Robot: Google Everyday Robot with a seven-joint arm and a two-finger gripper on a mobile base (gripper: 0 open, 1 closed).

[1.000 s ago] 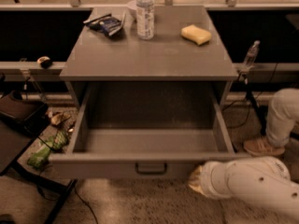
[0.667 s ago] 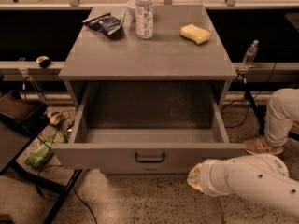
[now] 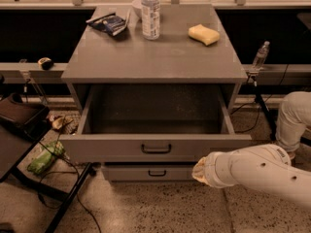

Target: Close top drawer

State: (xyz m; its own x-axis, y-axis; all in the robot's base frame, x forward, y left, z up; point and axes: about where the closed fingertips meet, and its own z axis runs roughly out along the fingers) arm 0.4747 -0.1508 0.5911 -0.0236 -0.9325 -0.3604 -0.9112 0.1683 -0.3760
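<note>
Grey cabinet top (image 3: 155, 57) with water bottle (image 3: 150, 11), top drawer (image 3: 155, 148) open below, pincer (image 3: 198, 172) by its right front (grip state unclear)

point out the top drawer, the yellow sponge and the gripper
top drawer (image 3: 107, 149): camera view, left half of its front panel.
yellow sponge (image 3: 204, 34): camera view, middle of its top face.
gripper (image 3: 198, 172): camera view, its pale tip, just below the drawer front's right end.

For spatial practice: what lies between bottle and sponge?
Camera view: bare cabinet top between bottle and sponge. The gripper is in view at the end of the arm, lower right.
</note>
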